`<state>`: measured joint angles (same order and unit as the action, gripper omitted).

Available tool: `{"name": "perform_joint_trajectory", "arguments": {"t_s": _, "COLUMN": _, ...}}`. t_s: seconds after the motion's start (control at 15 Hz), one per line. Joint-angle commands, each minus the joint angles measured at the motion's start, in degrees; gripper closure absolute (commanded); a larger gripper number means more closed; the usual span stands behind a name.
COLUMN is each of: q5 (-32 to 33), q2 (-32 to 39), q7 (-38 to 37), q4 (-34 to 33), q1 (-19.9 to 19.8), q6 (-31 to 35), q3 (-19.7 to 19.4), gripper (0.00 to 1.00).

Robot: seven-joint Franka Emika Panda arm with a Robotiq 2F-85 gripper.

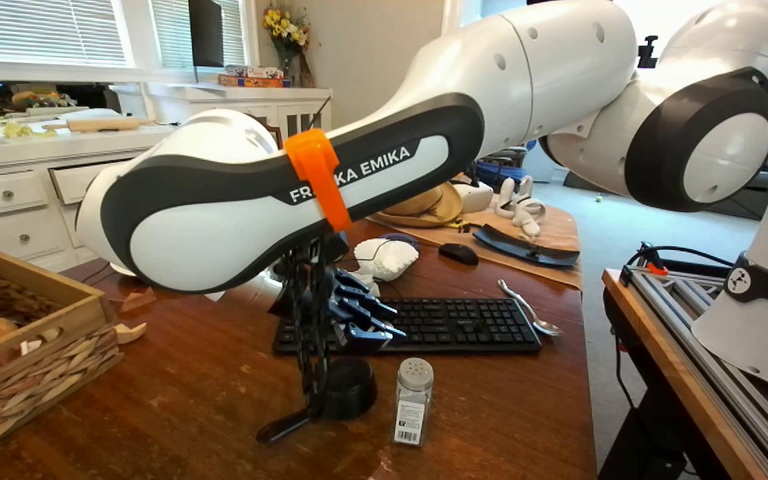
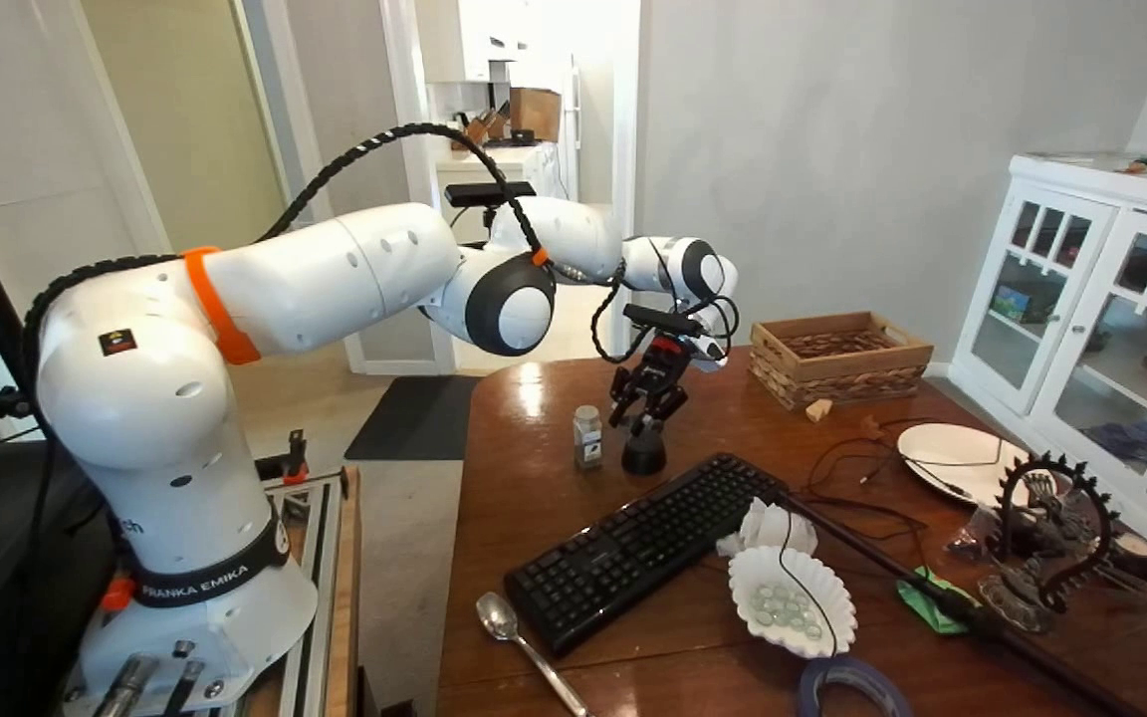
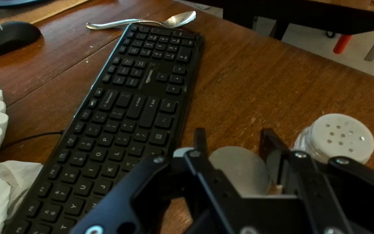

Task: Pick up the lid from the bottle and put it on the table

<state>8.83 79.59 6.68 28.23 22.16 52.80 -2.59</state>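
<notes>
- The lid [image 1: 416, 373] is sitting level on top of the bottle [image 1: 413, 413], looking round, low and whitish-grey, about as broad as the body below; small holes are dotting its flat face in the wrist view.
- The bottle is standing upright, its see-through grey body bearing a white label with a barcode.
- The tabletop [image 1: 211, 407] is supporting the bottle in from its edge, its dark reddish-brown wood gleaming in places and showing pale scuffs.
</notes>
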Motion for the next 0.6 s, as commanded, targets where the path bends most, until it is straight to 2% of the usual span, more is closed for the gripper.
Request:
{"name": "perform_joint_trajectory", "arguments": {"t_s": 0.0, "q5": 0.81, "q2": 3.72, "q7": -2.29, "q4": -7.39, "q1": -0.33, "q6": -0.78, "q3": 0.55, "gripper": 0.8}}
{"name": "perform_joint_trajectory", "arguments": {"t_s": 0.07, "q5": 0.58, "q2": 4.07, "q7": -3.64, "q4": -8.43, "q1": -0.4, "q6": -0.09, "q3": 0.4, "gripper": 0.8}}
{"name": "perform_joint_trajectory", "arguments": {"t_s": 0.13, "q5": 0.48, "q2": 0.61, "q7": -4.35, "q4": -2.61, "q1": -0.22, "q6": 3.03, "q3": 0.4, "gripper": 0.8}}
{"name": "perform_joint_trajectory", "arguments": {"t_s": 0.2, "q5": 0.42, "q2": 0.73, "q7": -4.49, "q4": -3.01, "q1": -0.24, "q6": 3.19, "q3": 0.45, "gripper": 0.8}}
{"name": "perform_joint_trajectory", "arguments": {"t_s": 0.27, "q5": 0.51, "q2": 0.28, "q7": -3.27, "q4": -2.16, "q1": -0.33, "q6": 2.0, "q3": 0.6, "gripper": 0.55}}
{"name": "perform_joint_trajectory", "arguments": {"t_s": 0.53, "q5": 0.49, "q2": 0.22, "q7": -3.78, "q4": -2.17, "q1": -0.32, "q6": 2.56, "q3": 0.57, "gripper": 0.55}}
